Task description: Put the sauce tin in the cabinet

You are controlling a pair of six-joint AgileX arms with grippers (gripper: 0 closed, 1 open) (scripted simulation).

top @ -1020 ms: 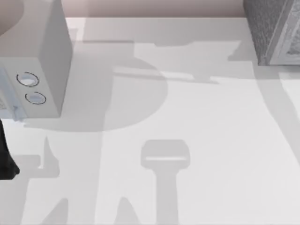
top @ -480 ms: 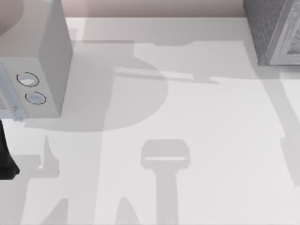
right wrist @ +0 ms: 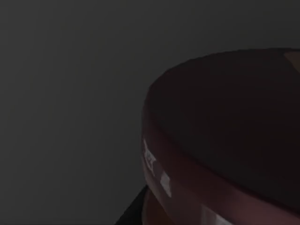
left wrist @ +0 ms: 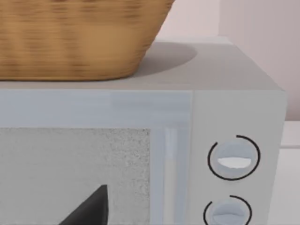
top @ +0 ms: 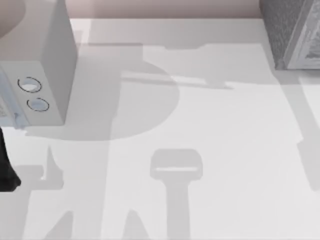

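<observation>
The left tool [top: 6,175] shows as a black shape at the nine o'clock edge of the white surface [top: 210,130] in the top view, and as one dark finger tip low in the left wrist view; whether it is open or closed I cannot tell, and that arm looks parked. Just beyond it, toward ten o'clock, stands the smooth pale-grey box with two round dials [top: 47,75], and the left wrist view adds a woven tan wicker basket [left wrist: 79,37] sitting on its top. The middle of the surface carries shadows alone. At about one o'clock, in the far right corner, rises the large dark-grey speckled cabinet [top: 282,30] with its white-framed pale front. The right wrist view is dark, yet close to the lens it shows the dark maroon-brown round top of the small cylindrical sauce tin [right wrist: 225,140], so the tin seems to be near the right tool, perhaps already inside the cabinet; I cannot tell whether that tool grips it or has let go. The risk, as I judge it, is a release while the tin is tilted or perched at the cabinet's edge, which could tip it over or let it roll out.
</observation>
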